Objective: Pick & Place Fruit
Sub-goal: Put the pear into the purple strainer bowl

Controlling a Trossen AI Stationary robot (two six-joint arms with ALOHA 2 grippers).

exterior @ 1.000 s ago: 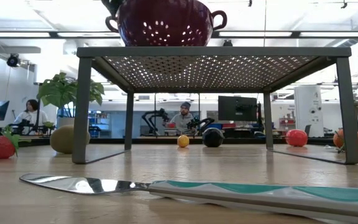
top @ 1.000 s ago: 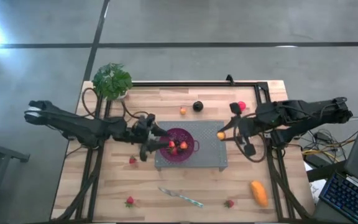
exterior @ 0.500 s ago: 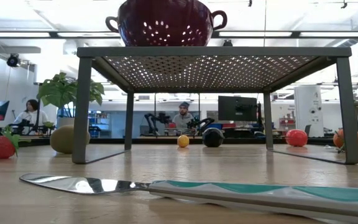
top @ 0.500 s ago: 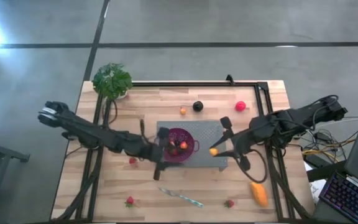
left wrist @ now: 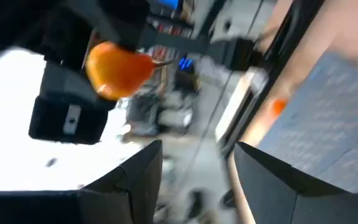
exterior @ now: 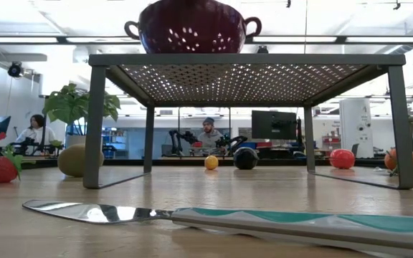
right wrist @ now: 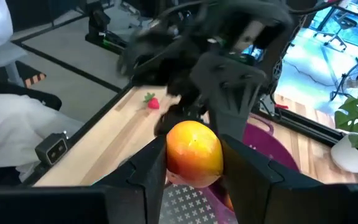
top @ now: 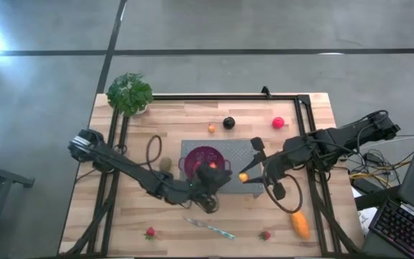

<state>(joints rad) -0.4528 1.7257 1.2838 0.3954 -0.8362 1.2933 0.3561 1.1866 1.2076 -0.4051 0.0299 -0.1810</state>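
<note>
High view, right gripper [top: 246, 175]: we see it pinching a small orange fruit [top: 244, 176] above the grey rack [top: 246, 188], just right of the purple colander [top: 201, 155].
High view, left gripper [top: 214, 193]: at the colander's near rim; we cannot tell its fingers.
Low view, knife [exterior: 214, 217]: across the near table edge.
Right wrist view, fingers [right wrist: 150, 171]: clamped on the orange fruit [right wrist: 194, 153].

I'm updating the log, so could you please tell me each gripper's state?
Left gripper: open, holding nothing.
Right gripper: shut on the small orange fruit.

Wooden table [top: 128, 216] bears rack [top: 254, 188], knife [top: 208, 229], fruit [top: 299, 223].
</note>
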